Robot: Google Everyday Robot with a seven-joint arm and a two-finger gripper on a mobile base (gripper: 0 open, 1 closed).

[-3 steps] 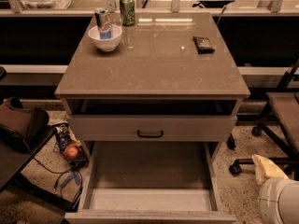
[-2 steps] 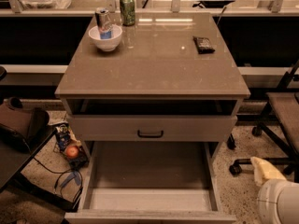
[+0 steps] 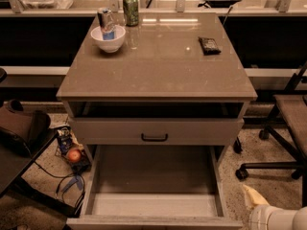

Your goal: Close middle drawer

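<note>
My gripper sits near-right, just R of the middle drawer, not touching; can't tell if it's clenched or released. Drawer's pulled well out toward me, under the taller drawer w/ black handle.

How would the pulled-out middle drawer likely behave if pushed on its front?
The middle drawer looks empty, so it probably slides lightly. It is wide and far out, so an off-centre push may skew it. The gripper sits at lower right, beside its front corner, apart from it.

End effector lies right of middle drawer.
</note>
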